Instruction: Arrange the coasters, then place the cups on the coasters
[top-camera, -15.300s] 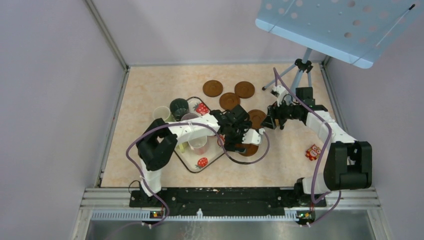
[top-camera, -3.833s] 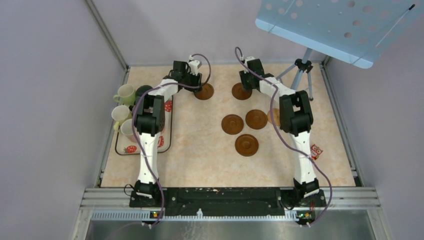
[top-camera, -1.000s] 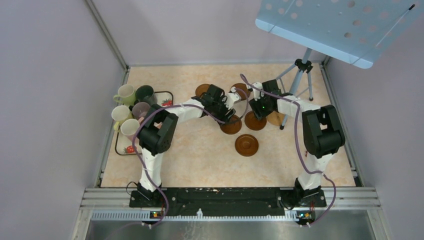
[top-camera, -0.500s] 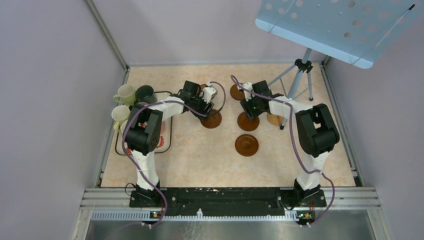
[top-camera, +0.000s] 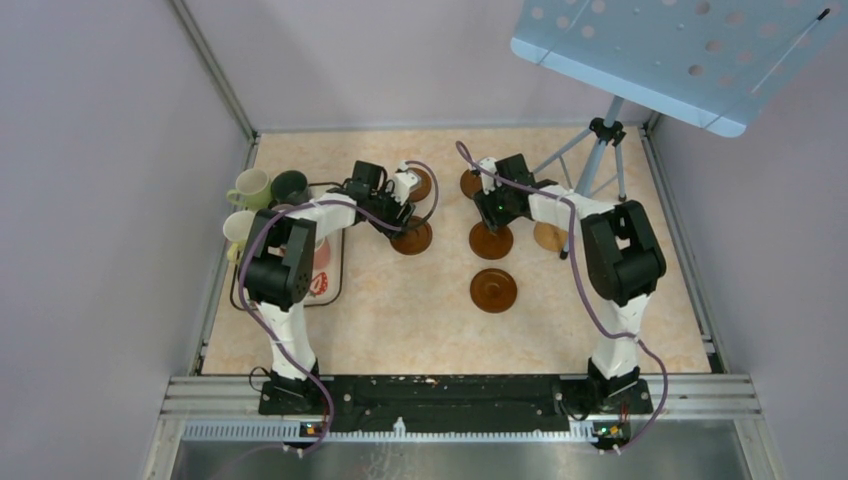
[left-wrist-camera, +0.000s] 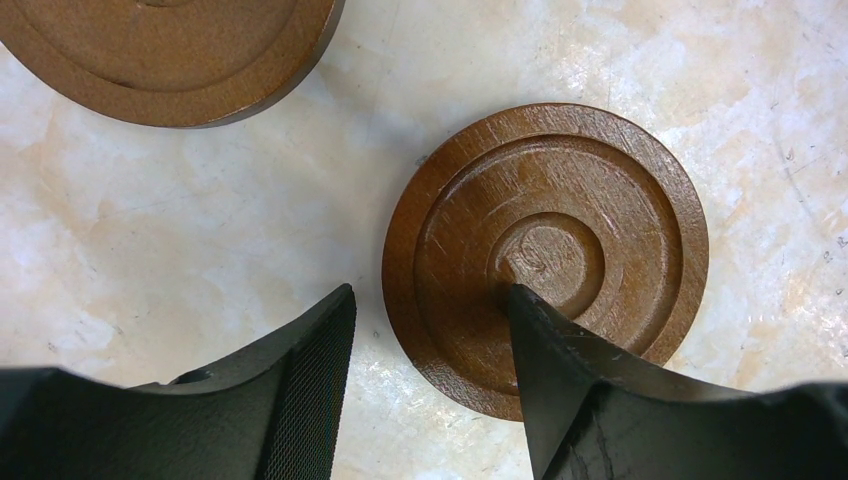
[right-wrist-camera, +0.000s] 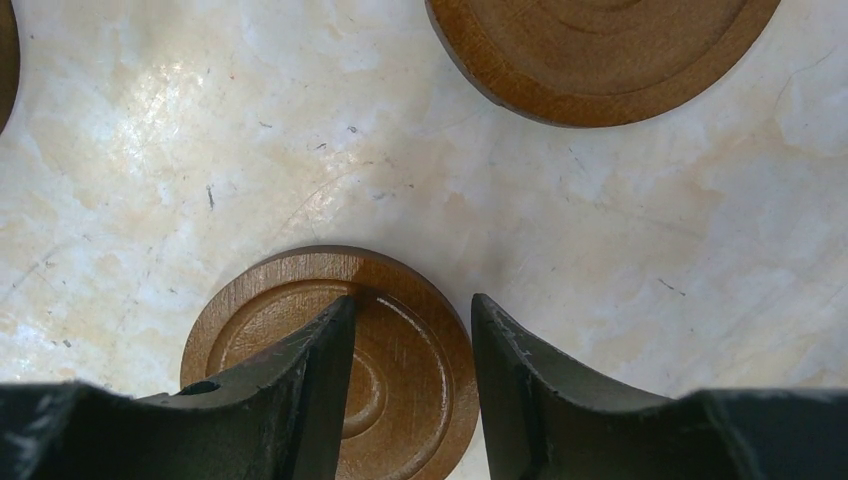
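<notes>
Several brown coasters lie on the table. One coaster (top-camera: 411, 237) (left-wrist-camera: 545, 258) lies under my left gripper (top-camera: 399, 220) (left-wrist-camera: 430, 295), which is open. Its right fingertip rests on the disc's centre and its left finger stands off the rim on bare table. My right gripper (top-camera: 493, 212) (right-wrist-camera: 414, 300) is part open over the rim of another coaster (top-camera: 491, 241) (right-wrist-camera: 330, 360) that lies flat. A light green cup (top-camera: 248, 186), a dark cup (top-camera: 291, 184) and a pale cup (top-camera: 238, 226) stand at the far left. The left arm hides the other cups.
More coasters lie at the back (top-camera: 421, 183) (top-camera: 469, 183) and nearer the front (top-camera: 493, 290), with a tan one (top-camera: 549, 236) to the right. The strawberry tray (top-camera: 331, 268) sits left. A tripod (top-camera: 601, 133) under a blue perforated board (top-camera: 680, 50) stands back right.
Both grippers have slid to the left over the last second, each dragging its coaster along the table. The left one moved farther.
</notes>
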